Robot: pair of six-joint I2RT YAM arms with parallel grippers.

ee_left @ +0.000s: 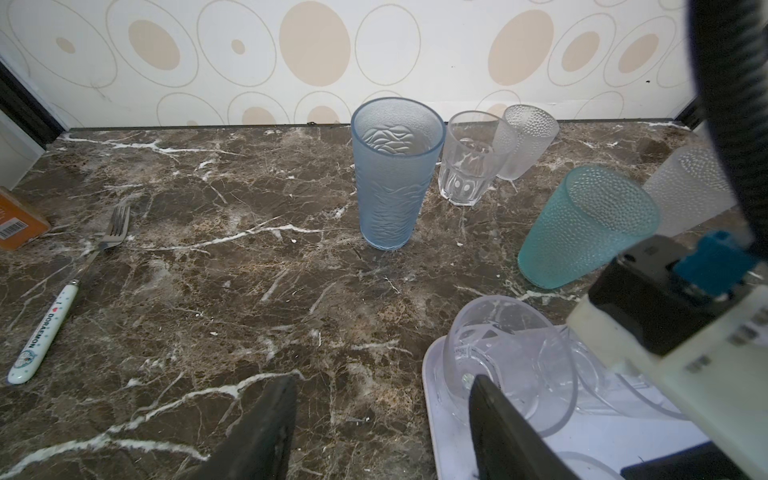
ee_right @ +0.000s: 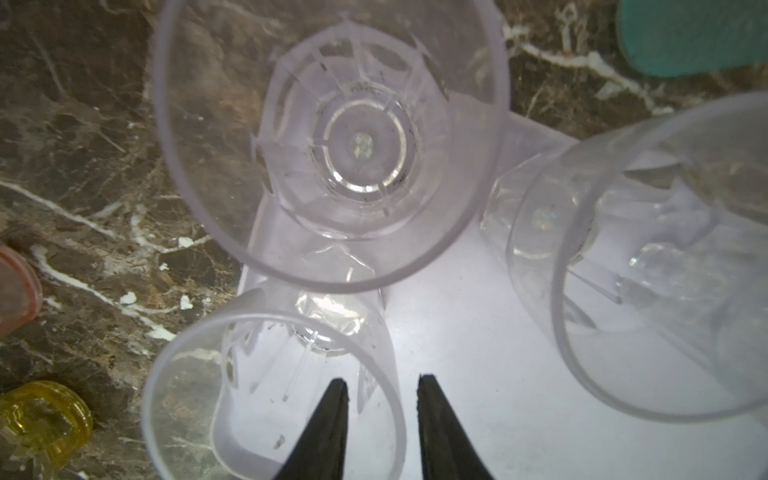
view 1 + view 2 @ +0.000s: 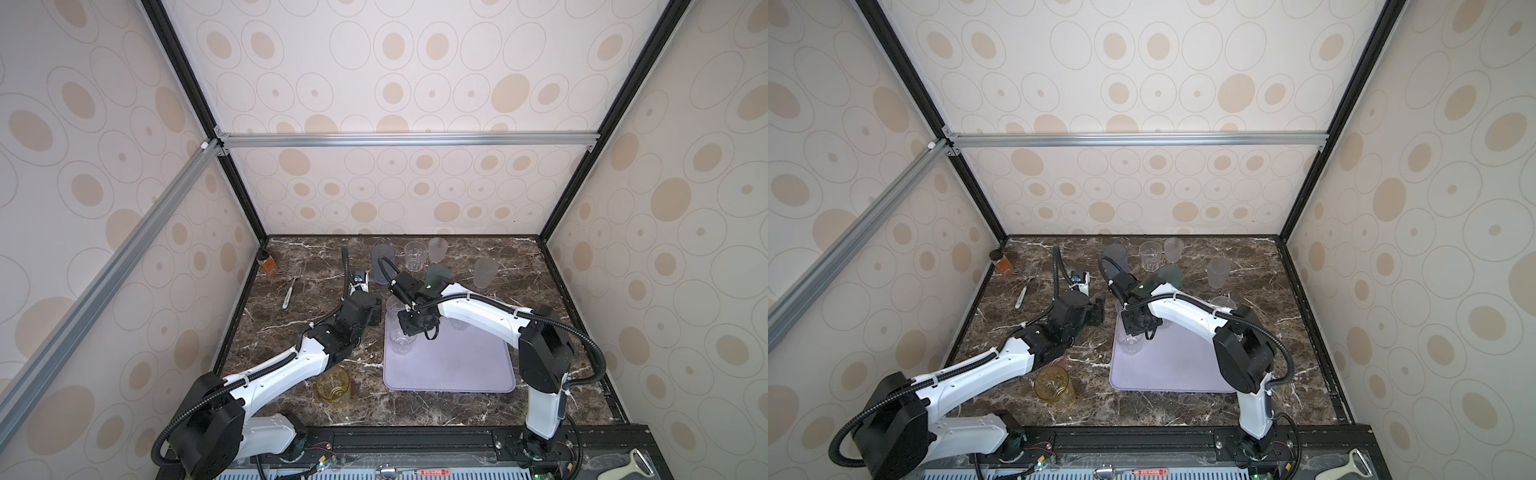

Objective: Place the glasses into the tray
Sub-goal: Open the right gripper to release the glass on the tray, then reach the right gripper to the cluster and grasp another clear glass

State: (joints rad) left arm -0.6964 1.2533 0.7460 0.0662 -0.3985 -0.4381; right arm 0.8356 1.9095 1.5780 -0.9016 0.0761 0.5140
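Observation:
The lavender tray (image 3: 457,365) lies right of centre. Three clear glasses (image 2: 332,145) stand at its far left corner. My right gripper (image 2: 380,380) hangs over the nearest clear glass (image 2: 270,395). It is open, one finger inside the rim and one outside, not touching the wall. My left gripper (image 1: 382,382) is open and empty, well above the marble beside the tray's far left corner (image 1: 432,399). On the table stand a blue-grey glass (image 3: 382,262), a clear one (image 3: 415,255), two frosted ones (image 3: 437,249), a teal one (image 1: 582,224), an amber one (image 3: 332,384) and a pink one (image 2: 16,286).
A small amber bottle (image 3: 266,264) stands at the far left wall. A fork with a white handle (image 1: 62,307) lies on the marble near it. The enclosure walls close the table on three sides. A peeler (image 3: 640,461) lies off the table's front right.

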